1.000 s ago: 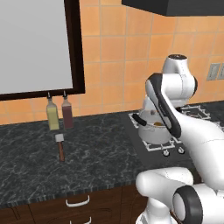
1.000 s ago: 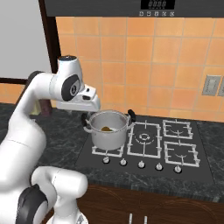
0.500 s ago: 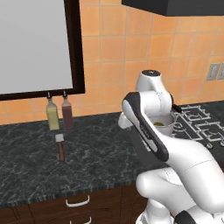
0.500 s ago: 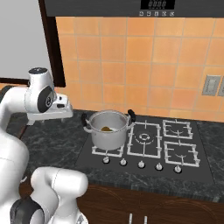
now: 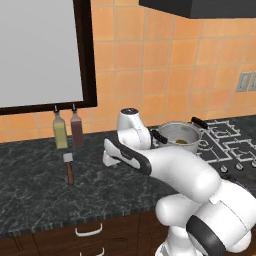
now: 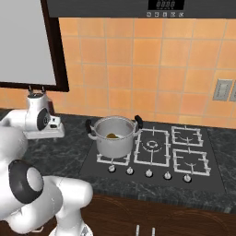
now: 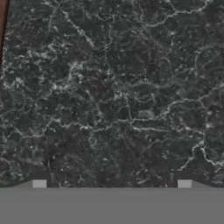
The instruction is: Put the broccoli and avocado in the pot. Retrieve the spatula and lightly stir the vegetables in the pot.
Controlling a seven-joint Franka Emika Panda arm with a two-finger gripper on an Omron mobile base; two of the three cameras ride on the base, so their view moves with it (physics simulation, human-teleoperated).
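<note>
So our pincer point(image 7: 111, 183) is wide open with nothing in it, pointing straight down at bare dark surface point(image 5: 30, 200), somewhere between the pot point(image 5: 178, 137) and the spatula point(image 5: 69, 167).

The spatula lies flat on the surface just in front of the two bottles point(image 5: 68, 130), pale head toward them, red-brown handle pointing away toward the front edge. It sits well apart from the pot, which is on the near-left burner of the stove point(image 6: 184, 156). There's an orange-brown lump inside the pot, which we take for the avocado point(image 6: 112, 136); we can't really make out the broccoli from these angles, it's too small to tell.

Handling-wise, we'd guess the spatula is light and stiff, so no worry about crushing it. The catch is that it's thin and flat on a hard surface, so the fingers have to come down right beside the handle on both sides. We'd grab mid-handle, jaws across it, not the head. A smooth stick like that might swivel in the grip once we start stirring, so a firm squeeze seems wise.
</note>
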